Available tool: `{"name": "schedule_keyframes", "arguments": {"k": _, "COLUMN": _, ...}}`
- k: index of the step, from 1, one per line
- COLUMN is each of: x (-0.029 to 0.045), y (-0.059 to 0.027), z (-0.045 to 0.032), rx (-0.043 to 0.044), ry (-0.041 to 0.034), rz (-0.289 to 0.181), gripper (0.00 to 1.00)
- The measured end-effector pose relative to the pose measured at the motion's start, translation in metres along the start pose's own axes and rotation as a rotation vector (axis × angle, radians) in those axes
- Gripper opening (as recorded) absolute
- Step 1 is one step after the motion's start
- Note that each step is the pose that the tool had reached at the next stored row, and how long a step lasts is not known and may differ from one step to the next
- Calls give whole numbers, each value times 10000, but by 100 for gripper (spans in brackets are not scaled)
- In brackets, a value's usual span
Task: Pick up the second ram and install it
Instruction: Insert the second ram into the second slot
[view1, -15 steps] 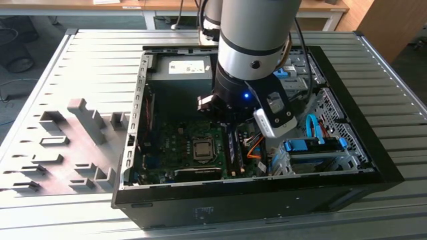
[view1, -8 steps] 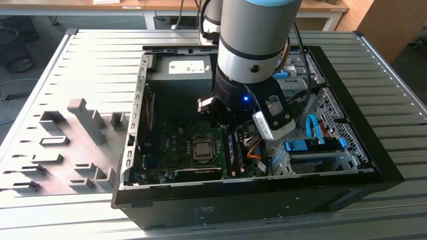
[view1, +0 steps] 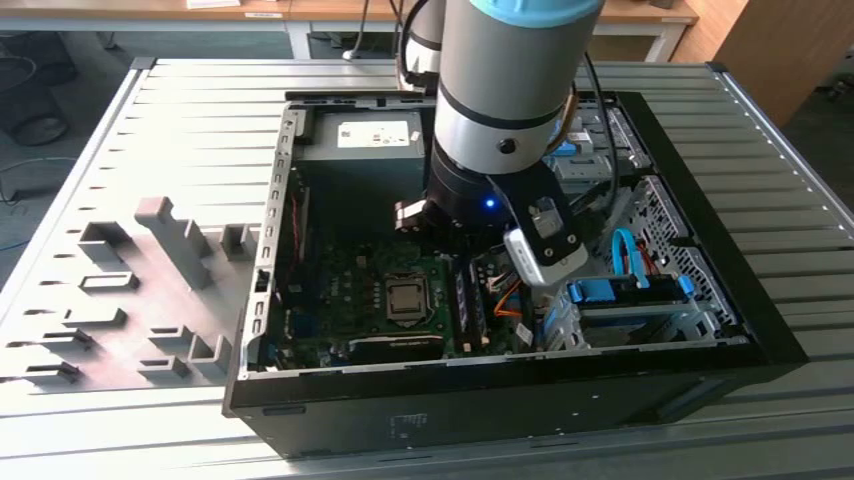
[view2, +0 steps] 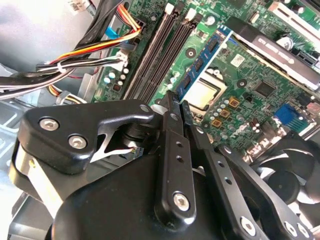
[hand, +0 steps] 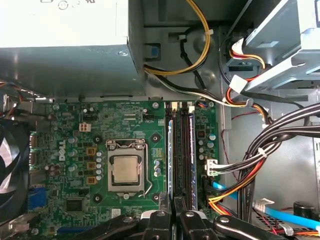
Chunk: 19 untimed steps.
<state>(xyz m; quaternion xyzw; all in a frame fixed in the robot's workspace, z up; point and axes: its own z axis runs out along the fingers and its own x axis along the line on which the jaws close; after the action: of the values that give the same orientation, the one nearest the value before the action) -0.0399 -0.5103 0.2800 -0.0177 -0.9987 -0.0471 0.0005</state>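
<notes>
My gripper (view2: 178, 101) is clamped, its fingers pinching the middle of the second ram (view2: 206, 61). I see the board standing on edge and running out to both sides of the fingertips, parallel to the memory slots (view2: 155, 55) alongside.

The second ram (view2: 204, 59), a slim blue-green board with a row of small dark chips, stands on its long edge, its middle pinched between the closed fingertips of the tool (view2: 176, 102). It runs parallel to the dark memory slots (view2: 160, 55), between them and the processor socket (view2: 202, 95).
</notes>
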Motion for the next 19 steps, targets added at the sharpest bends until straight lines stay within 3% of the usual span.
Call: {"name": "schedule_keyframes", "arguments": {"k": 19, "x": 0, "y": -12, "z": 126, "rx": 1, "ry": 0, "rz": 0, "gripper": 14}}
